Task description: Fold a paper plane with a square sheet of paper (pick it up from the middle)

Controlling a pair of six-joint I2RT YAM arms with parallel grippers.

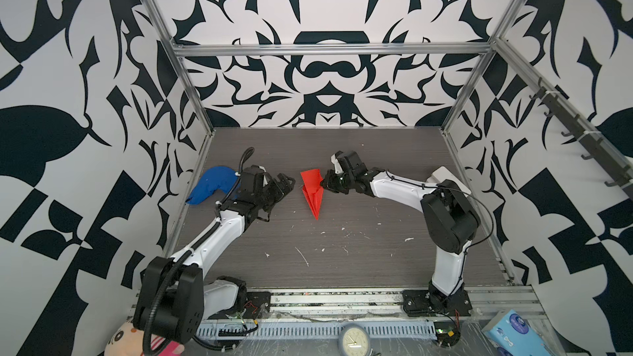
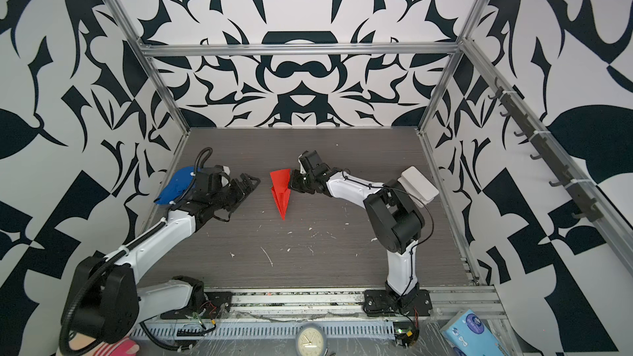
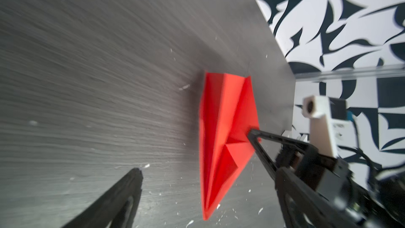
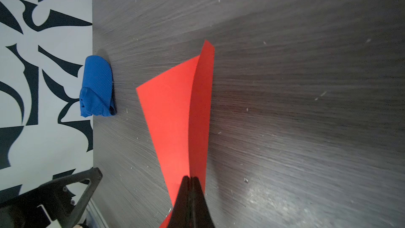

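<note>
**Right gripper pinches the red dart; left gripper stands wide**

Black-and-white patterned walls point(image 1: 325, 11) box in a dark grey wood-grain table point(image 1: 342, 251) flecked with white scraps. Two white-and-black arms reach inward from the near rail. A blue cloth lump point(image 1: 210, 186) lies behind the left gripper's wrist, against the side wall. A white box point(image 2: 419, 183) sits behind the right arm's elbow.

The paper plane point(image 1: 313, 193) lies between the two grippers in both top views. It is a narrow red dart with a centre crease and layered wings. Its wide tail is level with the fingertips and its nose points back toward the arm bases.

The right gripper point(image 1: 322, 184) has its jaws pressed flat together on the wing edge nearest it. In the right wrist view the black fingertips point(image 4: 186, 194) meet, with red paper point(image 4: 175, 117) fanning out from between them.

The left gripper point(image 1: 287, 182) is spread wide and holds nothing. It stands near the plane's far side without touching it. The left wrist view, somewhat blurred, shows both fingers point(image 3: 129, 189) short of the paper point(image 3: 219, 128).
</note>
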